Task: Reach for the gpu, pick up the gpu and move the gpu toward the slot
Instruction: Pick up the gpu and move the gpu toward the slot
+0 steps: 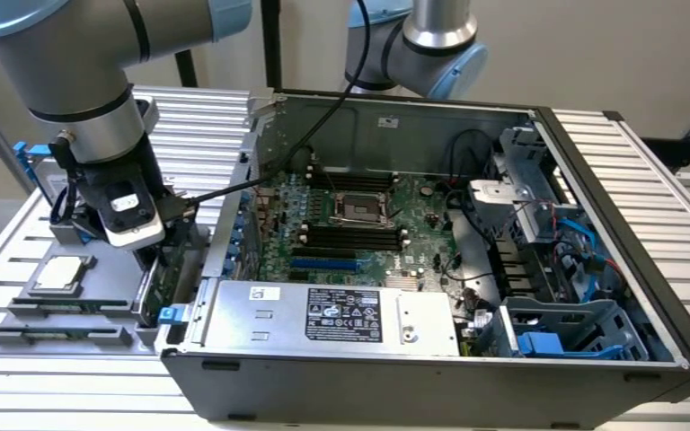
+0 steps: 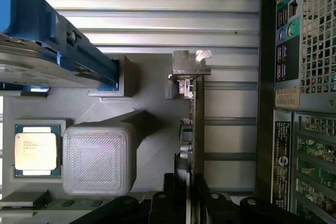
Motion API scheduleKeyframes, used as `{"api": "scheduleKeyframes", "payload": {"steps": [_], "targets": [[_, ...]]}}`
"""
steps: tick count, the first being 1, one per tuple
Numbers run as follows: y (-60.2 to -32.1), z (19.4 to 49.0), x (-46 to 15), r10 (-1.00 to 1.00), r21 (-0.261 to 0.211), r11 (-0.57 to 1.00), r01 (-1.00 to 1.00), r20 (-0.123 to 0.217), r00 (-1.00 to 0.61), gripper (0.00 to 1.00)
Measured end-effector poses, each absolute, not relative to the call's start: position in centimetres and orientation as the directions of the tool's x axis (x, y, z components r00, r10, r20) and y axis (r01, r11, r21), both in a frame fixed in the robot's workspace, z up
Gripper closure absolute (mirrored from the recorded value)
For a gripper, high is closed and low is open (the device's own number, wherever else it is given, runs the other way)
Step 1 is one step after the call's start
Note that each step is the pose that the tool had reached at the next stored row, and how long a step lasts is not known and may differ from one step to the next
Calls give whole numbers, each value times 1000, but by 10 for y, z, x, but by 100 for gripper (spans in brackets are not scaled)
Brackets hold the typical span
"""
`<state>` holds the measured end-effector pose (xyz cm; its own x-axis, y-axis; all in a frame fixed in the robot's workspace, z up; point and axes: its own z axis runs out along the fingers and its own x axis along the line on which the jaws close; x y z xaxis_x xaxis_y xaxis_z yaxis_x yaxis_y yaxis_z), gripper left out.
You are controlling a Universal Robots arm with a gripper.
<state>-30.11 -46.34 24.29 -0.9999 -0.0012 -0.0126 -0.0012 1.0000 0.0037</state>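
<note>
At the exterior view's left I see the gray fixture tray (image 1: pixel 33 344) lying on the ribbed tabletop (image 1: pixel 201 117), with the square CPU chip (image 1: pixel 60 274) seated in its pocket. My arm (image 1: pixel 82 99) reaches down from the upper left of that frame. The tool (image 1: pixel 157 262) is low over the side of the tray nearest the computer case (image 1: pixel 668 305). The gpu (image 1: pixel 161 285) stands on edge there in the tray, just beside the case's outer wall, and a strip of green board shows under the tool.

In the wrist view the CPU chip (image 2: pixel 35 150) sits beside a gray ribbed block (image 2: pixel 97 158), and a blue-railed drive (image 2: pixel 47 51) lies near them. The gpu (image 2: pixel 198 124) appears edge-on and upright, its silver bracket (image 2: pixel 191 64) at the end away from the tool (image 2: pixel 185 195). The tool is right at the card's other end. I cannot tell whether it is apart or clamped on the card.

Further right in the exterior view, the open case holds the motherboard (image 1: pixel 358 224) with a blue slot (image 1: pixel 323 265) and, in front of it, the power supply (image 1: pixel 321 314). The gpu is outside the case, well apart from that slot. A second arm (image 1: pixel 435 45) hangs at the top centre.
</note>
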Motion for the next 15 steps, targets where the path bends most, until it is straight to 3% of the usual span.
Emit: {"api": "scheduleKeyframes", "payload": {"steps": [15], "targets": [[-463,245,-299,-1,4,1000,-1,13,-1000,74]]}}
